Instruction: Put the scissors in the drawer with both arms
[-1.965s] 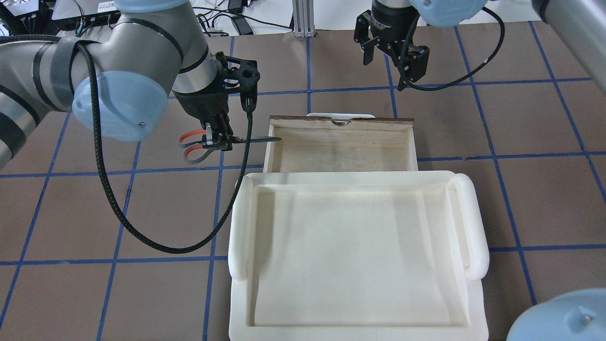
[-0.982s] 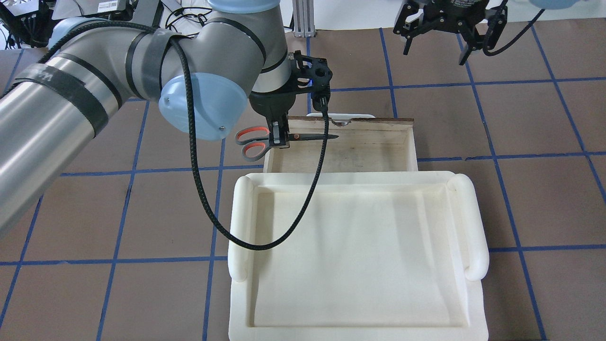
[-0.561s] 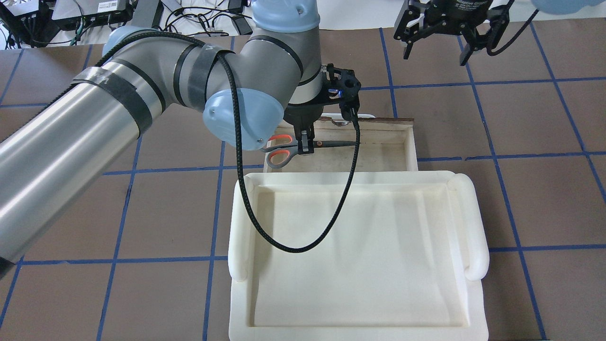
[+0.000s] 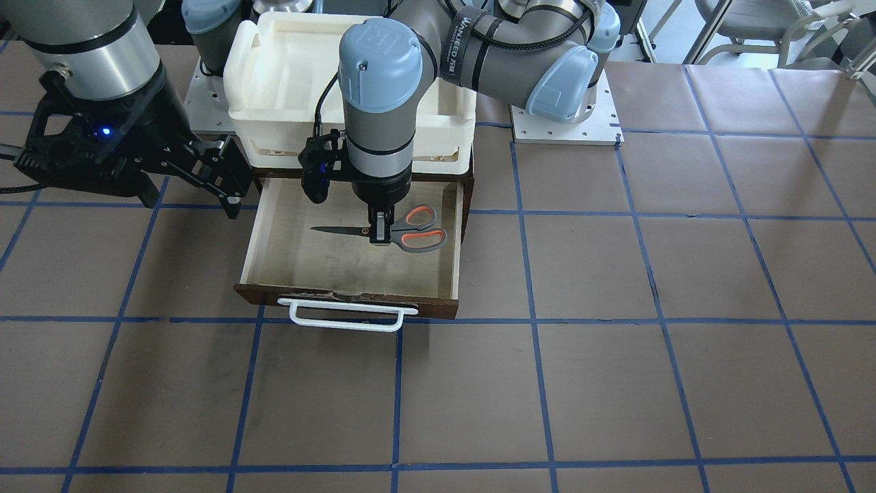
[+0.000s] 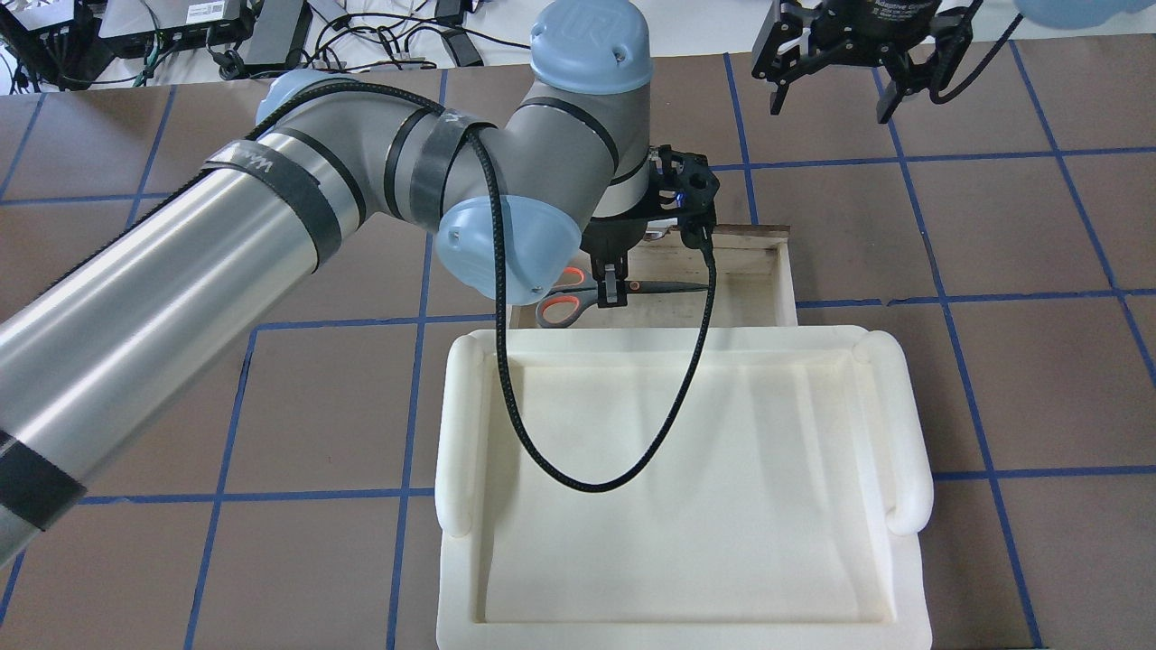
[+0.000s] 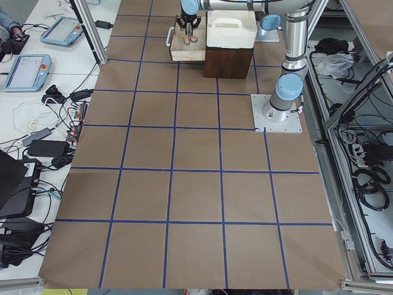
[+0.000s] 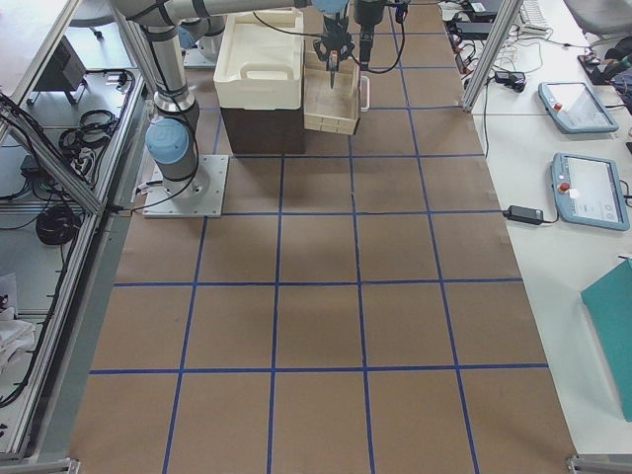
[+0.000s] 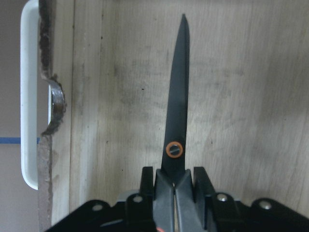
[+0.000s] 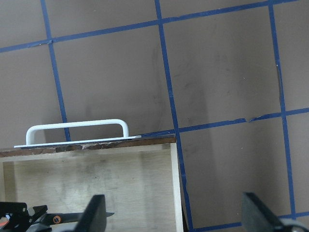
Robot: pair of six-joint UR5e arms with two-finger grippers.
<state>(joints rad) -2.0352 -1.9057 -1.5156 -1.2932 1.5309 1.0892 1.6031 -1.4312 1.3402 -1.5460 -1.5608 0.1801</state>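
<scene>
My left end effector (image 4: 378,235) is clamped on the scissors (image 4: 395,237), low inside the open drawer (image 4: 301,263) at frame centre. My right end effector (image 5: 829,99) hangs at upper right, fingers apart.

Left wrist view: scissors (image 8: 176,96) handles cut off at the 6 o'clock edge, below left gripper (image 8: 175,175). Overhead: left arm (image 5: 271,235) covers most of drawer (image 5: 784,271) handle and its 9 o'clock wall; upper scissor loop half under the arm's blue cap. Right gripper (image 5: 829,106) body cropped at 12 o'clock edge. Side views: scissors and both grippers too small to read.
</scene>
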